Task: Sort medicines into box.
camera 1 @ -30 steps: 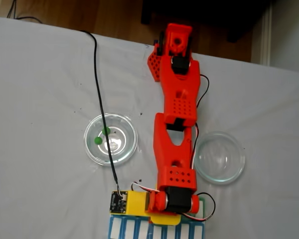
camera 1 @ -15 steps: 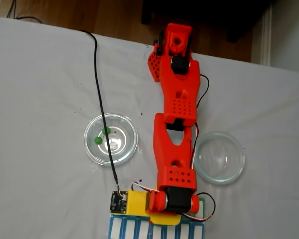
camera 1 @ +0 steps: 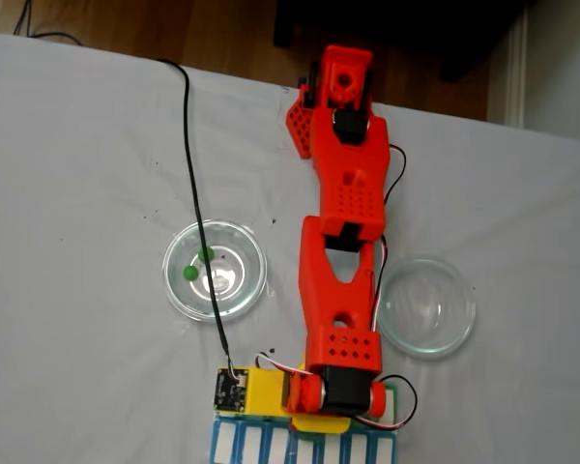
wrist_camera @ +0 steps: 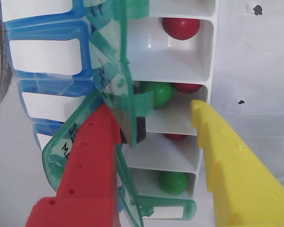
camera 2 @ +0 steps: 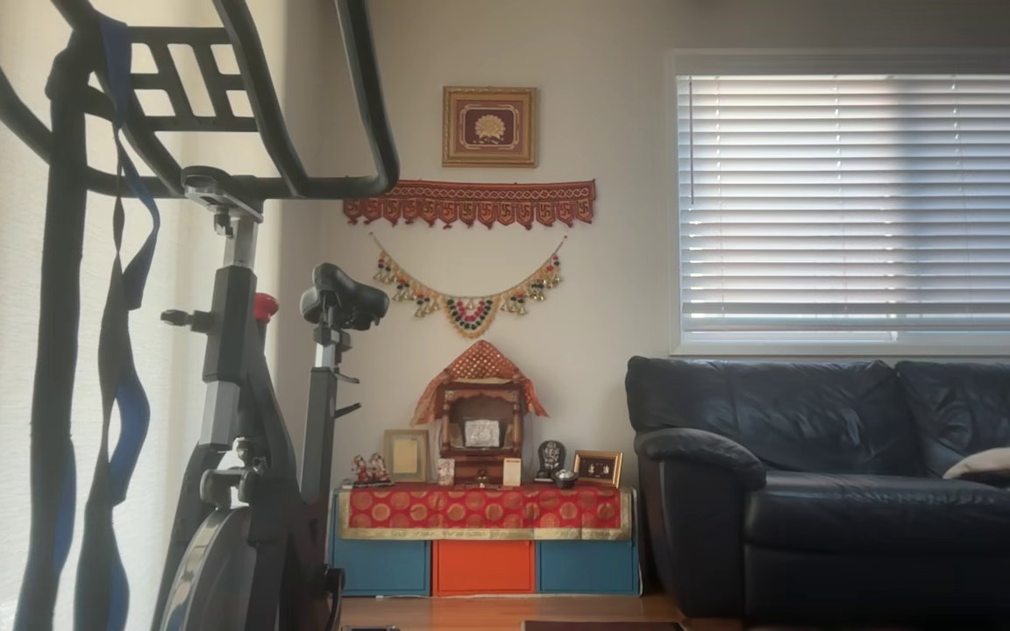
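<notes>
Arm barely moved, hand (wrist_camera: 156, 111) spread over box (wrist_camera: 180, 61), wrist view

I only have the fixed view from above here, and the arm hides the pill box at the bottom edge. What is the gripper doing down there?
Observer: In the wrist view the gripper is open over the pill box, its red finger against an open green lid.
Operator: Anything in the compartments?
Observer: Yes. One compartment holds a green ball beside a red ball.
Operator: Others filled?
Observer: The compartment above holds a single red ball; a lower one holds a single green ball.
</notes>
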